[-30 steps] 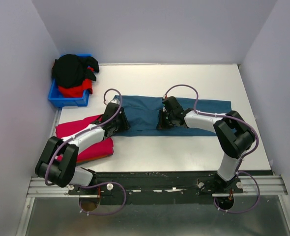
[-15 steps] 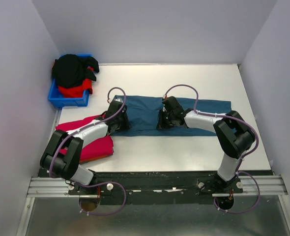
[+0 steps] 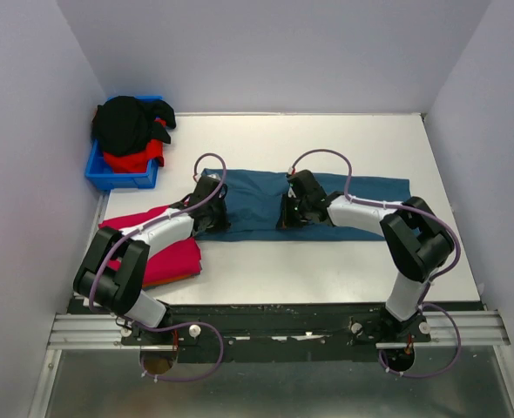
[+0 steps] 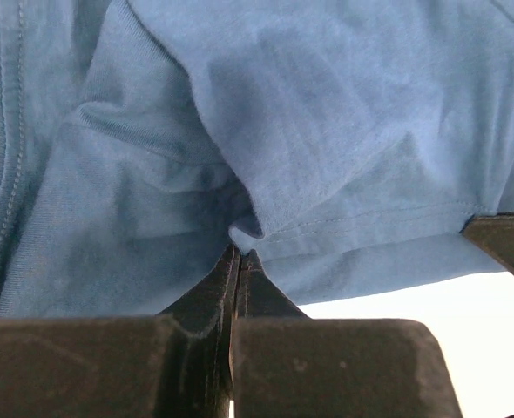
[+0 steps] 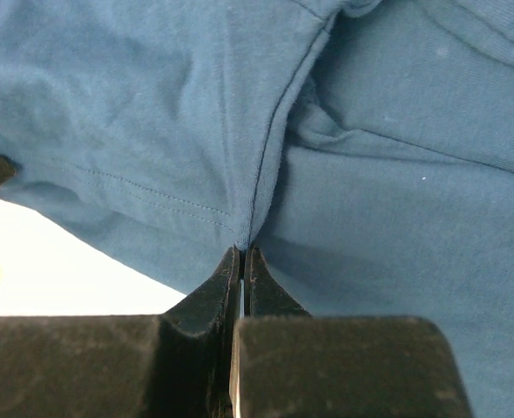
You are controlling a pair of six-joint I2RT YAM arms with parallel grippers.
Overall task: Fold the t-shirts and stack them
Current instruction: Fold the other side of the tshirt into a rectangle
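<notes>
2 grips: left pincer [image 4: 240,254] and right pincer [image 5: 242,252] each clenched on teal-blue t-shirt [image 3: 253,198] hem at the tips. Lift both together, cloth taut between them.

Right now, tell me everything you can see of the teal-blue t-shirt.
The teal-blue t-shirt is soft knit cloth with stitched hems, folded into a long band lying across the white table. The left gripper and right gripper each pinch its near edge, shut on wrinkled folds.
</notes>
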